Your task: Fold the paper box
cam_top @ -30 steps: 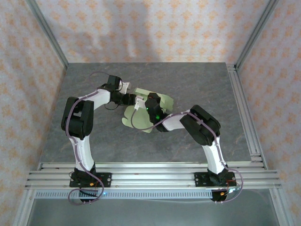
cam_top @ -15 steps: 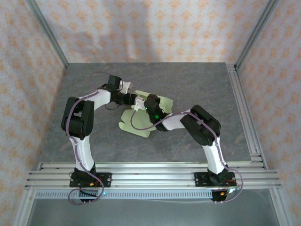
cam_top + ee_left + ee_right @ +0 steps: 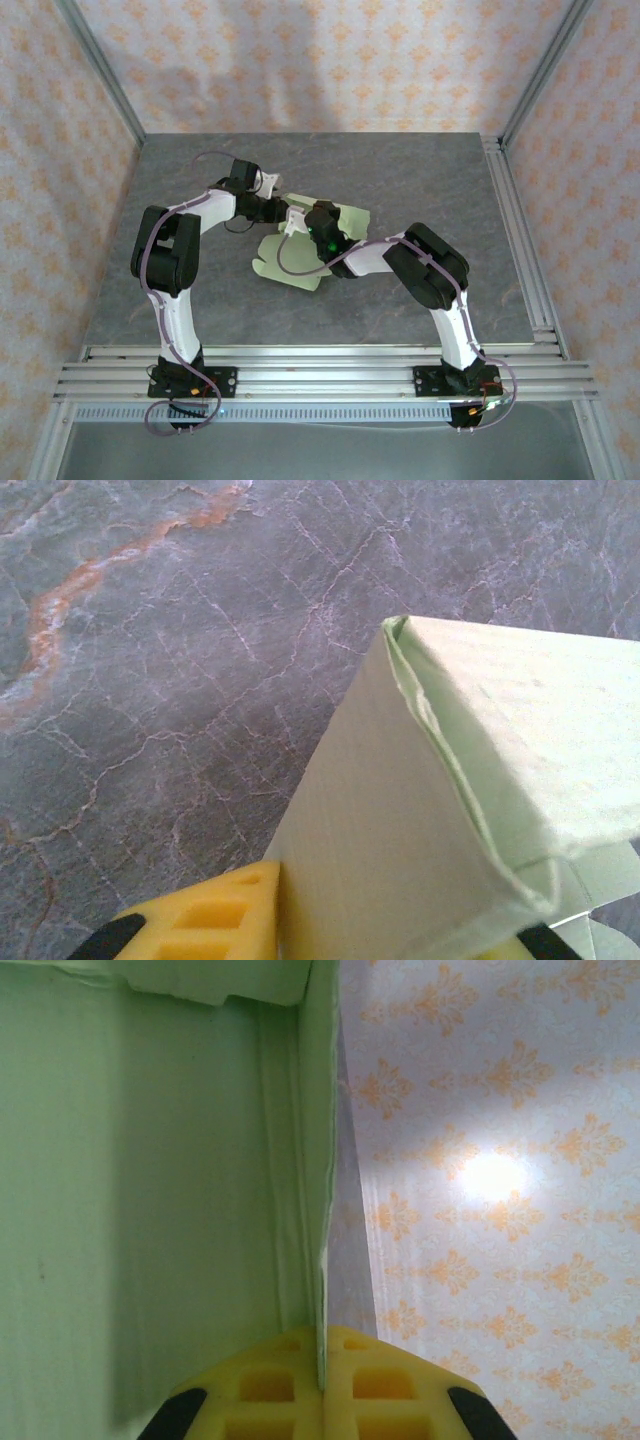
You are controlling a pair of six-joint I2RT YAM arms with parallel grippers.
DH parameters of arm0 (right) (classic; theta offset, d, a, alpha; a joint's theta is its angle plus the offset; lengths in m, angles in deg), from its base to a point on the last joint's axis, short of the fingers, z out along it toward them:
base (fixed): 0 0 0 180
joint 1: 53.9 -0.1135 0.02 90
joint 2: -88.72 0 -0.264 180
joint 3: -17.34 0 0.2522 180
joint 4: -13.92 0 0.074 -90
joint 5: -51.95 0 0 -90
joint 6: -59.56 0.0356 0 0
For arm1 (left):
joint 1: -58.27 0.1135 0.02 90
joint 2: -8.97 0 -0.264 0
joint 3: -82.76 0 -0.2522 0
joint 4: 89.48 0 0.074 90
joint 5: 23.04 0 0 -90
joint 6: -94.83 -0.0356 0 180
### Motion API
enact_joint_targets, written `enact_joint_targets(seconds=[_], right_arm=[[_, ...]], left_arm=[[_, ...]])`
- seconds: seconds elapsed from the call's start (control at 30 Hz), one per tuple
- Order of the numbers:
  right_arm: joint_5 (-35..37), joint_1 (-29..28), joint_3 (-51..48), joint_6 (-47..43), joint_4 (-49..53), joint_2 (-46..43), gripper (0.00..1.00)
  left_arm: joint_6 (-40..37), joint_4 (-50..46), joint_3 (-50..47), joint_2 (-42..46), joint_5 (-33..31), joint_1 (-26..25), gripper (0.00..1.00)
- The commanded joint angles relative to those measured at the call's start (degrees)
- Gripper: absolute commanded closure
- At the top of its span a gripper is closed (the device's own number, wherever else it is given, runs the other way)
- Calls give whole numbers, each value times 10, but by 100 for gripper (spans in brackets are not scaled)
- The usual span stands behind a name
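Observation:
The paper box (image 3: 291, 263) is a pale green die-cut card, partly folded, lying mid-table with rounded tabs spread toward the front. My left gripper (image 3: 283, 208) reaches in from the left at its rear edge. In the left wrist view a raised folded wall of the paper box (image 3: 520, 730) fills the gap of the left gripper (image 3: 390, 932), with a yellow finger (image 3: 200, 920) pressed against each side. My right gripper (image 3: 298, 222) meets it from the right. Seen from the right wrist, the right gripper (image 3: 322, 1360) is shut on a thin upright edge of the card (image 3: 150, 1210).
The grey marble tabletop (image 3: 420, 180) lies open behind and to the right of the card. An aluminium rail (image 3: 520, 240) runs along the right edge, with patterned walls around the table. Both arms cross close together over the card.
The left jaws have closed in onto the folded wall. The card's front part has slid a little to the left. The right gripper has kept its pinch.

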Motion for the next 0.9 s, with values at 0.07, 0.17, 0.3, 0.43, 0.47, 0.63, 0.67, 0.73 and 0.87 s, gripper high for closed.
enact_joint_targets(seconds=[0.07,0.17,0.3,0.43,0.47,0.63,0.67,0.73,0.87], right_arm=[[-17,-17,22,58,60,-20,94],[-36,-18,29,109,97,-43,66],[-85,-18,29,197,152,-93,41],[-182,-15,33,303,242,-158,26],[-208,-12,31,332,253,-175,25],[-285,14,15,462,231,-240,24],[-298,23,13,495,223,-250,24],[-311,38,16,555,215,-260,25],[-337,74,31,676,218,-270,25]], left_arm=[[-13,-17,5,25,-29,-12,79],[-18,-14,-1,31,-39,-15,81],[-22,-13,-6,36,-54,-14,82],[-21,0,-12,40,-59,-14,82],[-19,6,-14,40,-61,-14,83],[-2,50,-36,61,-89,-18,92],[2,62,-41,63,-94,-19,92],[9,87,-53,70,-107,-24,93],[12,150,-89,97,-161,-49,93]])
